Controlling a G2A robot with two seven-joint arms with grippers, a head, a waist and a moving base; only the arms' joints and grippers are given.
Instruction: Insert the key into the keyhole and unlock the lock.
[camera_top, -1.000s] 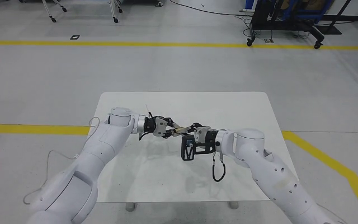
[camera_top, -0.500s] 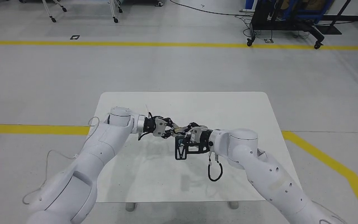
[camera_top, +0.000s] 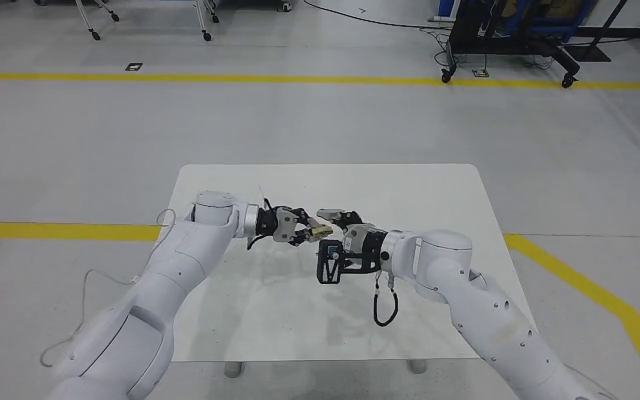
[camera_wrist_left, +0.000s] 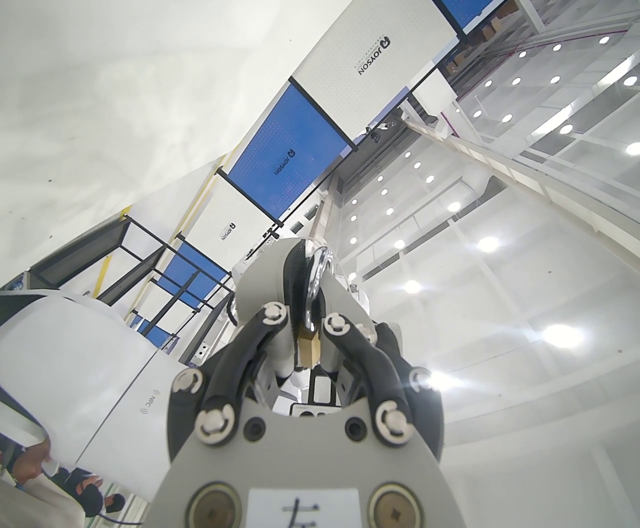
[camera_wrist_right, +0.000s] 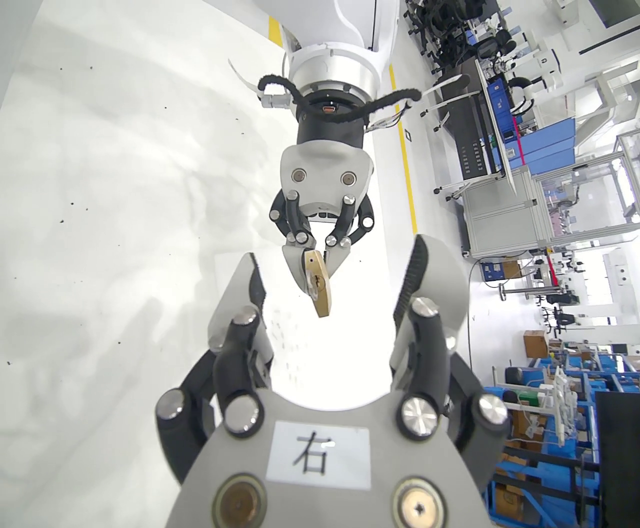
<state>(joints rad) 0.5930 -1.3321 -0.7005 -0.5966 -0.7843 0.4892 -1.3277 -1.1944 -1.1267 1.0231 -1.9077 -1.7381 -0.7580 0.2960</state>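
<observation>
Table (camera_top: 440, 190) lies below as right hand (camera_wrist_right: 336, 260), fingers apart and empty, has backed off from the brass lock (camera_wrist_right: 319, 287) held aloft, clamped in left hand (camera_wrist_right: 312, 270); whether the key now sits inside, I cannot tell.

The lock (camera_wrist_right: 320, 287) is clamped between the fingers of the left gripper (camera_wrist_right: 311, 272), with its shackle between the pads and its body jutting out past the fingertips. The body lies just beyond the tips of the right gripper (camera_wrist_right: 340, 257), in line with the gap between its two spread fingers and touching neither. The two grippers face each other tip to tip above the table (camera_top: 430, 190).
</observation>
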